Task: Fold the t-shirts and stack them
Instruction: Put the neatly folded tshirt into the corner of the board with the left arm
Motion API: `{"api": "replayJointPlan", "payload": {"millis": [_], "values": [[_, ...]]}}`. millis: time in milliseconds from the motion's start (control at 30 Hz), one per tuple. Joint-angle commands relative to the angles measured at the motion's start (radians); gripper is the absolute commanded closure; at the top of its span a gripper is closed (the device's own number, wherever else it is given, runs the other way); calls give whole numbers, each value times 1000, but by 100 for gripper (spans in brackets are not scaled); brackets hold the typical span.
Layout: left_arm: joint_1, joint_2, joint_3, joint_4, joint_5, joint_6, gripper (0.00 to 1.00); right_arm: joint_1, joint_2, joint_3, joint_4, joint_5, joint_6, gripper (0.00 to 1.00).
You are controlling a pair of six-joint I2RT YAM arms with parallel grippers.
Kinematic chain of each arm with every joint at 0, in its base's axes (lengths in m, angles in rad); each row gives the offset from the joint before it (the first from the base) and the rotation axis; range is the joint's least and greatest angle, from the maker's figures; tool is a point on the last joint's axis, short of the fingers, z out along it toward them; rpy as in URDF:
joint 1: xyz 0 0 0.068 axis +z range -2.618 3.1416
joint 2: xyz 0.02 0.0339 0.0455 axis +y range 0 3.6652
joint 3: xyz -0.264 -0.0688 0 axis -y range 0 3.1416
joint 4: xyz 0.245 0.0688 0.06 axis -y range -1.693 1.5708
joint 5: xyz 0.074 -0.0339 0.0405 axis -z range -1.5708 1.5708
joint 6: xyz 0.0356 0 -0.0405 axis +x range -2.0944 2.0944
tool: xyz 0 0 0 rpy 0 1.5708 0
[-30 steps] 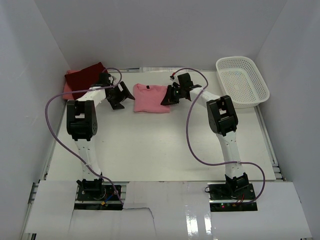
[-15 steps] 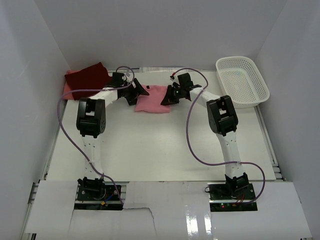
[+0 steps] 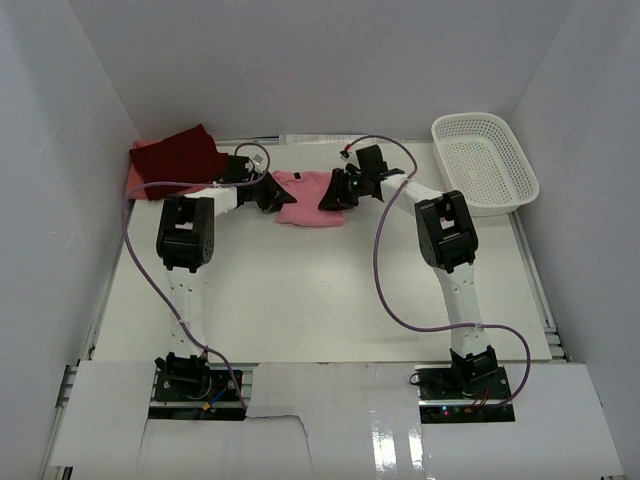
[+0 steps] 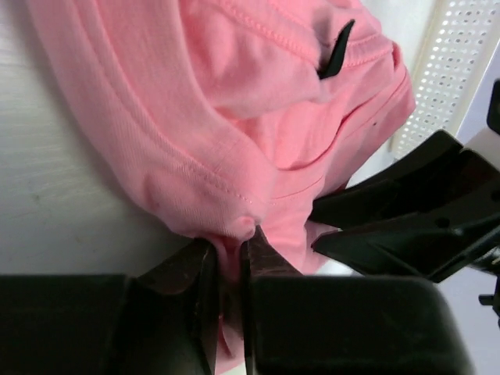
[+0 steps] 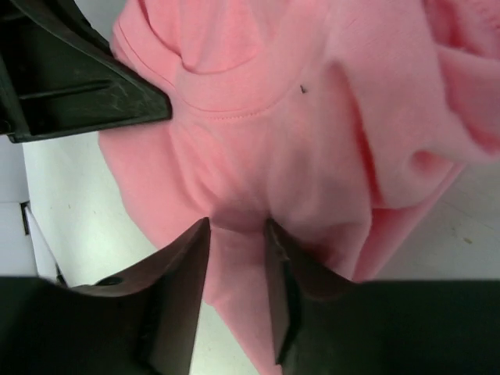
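Observation:
A folded pink t-shirt [image 3: 306,200] lies at the table's far middle. My left gripper [image 3: 270,193] is at its left edge. In the left wrist view that gripper [image 4: 230,244] is shut on a pinched fold of the pink t-shirt [image 4: 234,117]. My right gripper [image 3: 334,191] is at the shirt's right edge. Its jaws [image 5: 236,228] stand a little apart, opening to let go of the pink t-shirt [image 5: 258,117]. A dark maroon t-shirt [image 3: 178,155] lies at the far left on a salmon pink one [image 3: 133,181].
A white mesh basket [image 3: 486,162] stands at the far right. White walls close in the left, back and right sides. Purple cables loop from both arms over the table. The other arm's black fingers [image 4: 406,211] show close by in the left wrist view.
My left gripper has moved right from beside the maroon t-shirt to the pink t-shirt's left edge and closed on it. The pink t-shirt has bunched narrower. The right gripper has barely moved.

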Motion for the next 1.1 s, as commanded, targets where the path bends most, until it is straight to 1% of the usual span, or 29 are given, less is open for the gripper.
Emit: {"api": "replayJointPlan", "payload": {"millis": [0, 67, 100, 167, 200, 233, 267, 300, 333, 500, 533, 633, 833, 1000, 1067], "values": [[-21, 106, -37, -135, -74, 35, 83, -8, -113, -46, -13, 2, -22, 57], [-19, 112, 2, -165, -75, 64, 97, -14, -171, -84, -8, 25, -50, 54], [-19, 115, 46, -211, -97, 76, 100, -24, -243, -106, -10, 39, -60, 54], [-15, 112, 98, -259, -124, 114, 100, -34, -318, -170, -10, 60, -83, 53], [-7, 112, 127, -308, -144, 130, 100, -47, -358, -193, -10, 66, -91, 53], [-3, 112, 200, -338, -157, 145, 100, -50, -430, -233, -13, 72, -96, 53], [1, 115, 247, -371, -173, 191, 100, -54, -464, -254, -14, 78, -103, 53], [2, 117, 297, -438, -196, 217, 100, -65, -498, -276, -14, 83, -111, 53], [4, 112, 381, -461, -247, 245, 100, -70, -557, -294, -14, 86, -116, 53], [17, 42, 508, -483, -370, 395, 100, -85, -702, -419, -16, 92, -123, 53], [19, 30, 523, -483, -412, 414, 100, -83, -716, -434, -16, 88, -123, 53], [25, -10, 586, -475, -474, 473, 100, -85, -751, -489, -14, 86, -125, 53], [27, -75, 643, -389, -499, 599, 100, -85, -783, -546, -22, 91, -134, 53], [28, -87, 706, -374, -615, 670, 100, -85, -799, -568, -25, 89, -142, 53], [51, -93, 706, -360, -620, 673, 100, -85, -802, -578, -25, 79, -142, 53]]}}
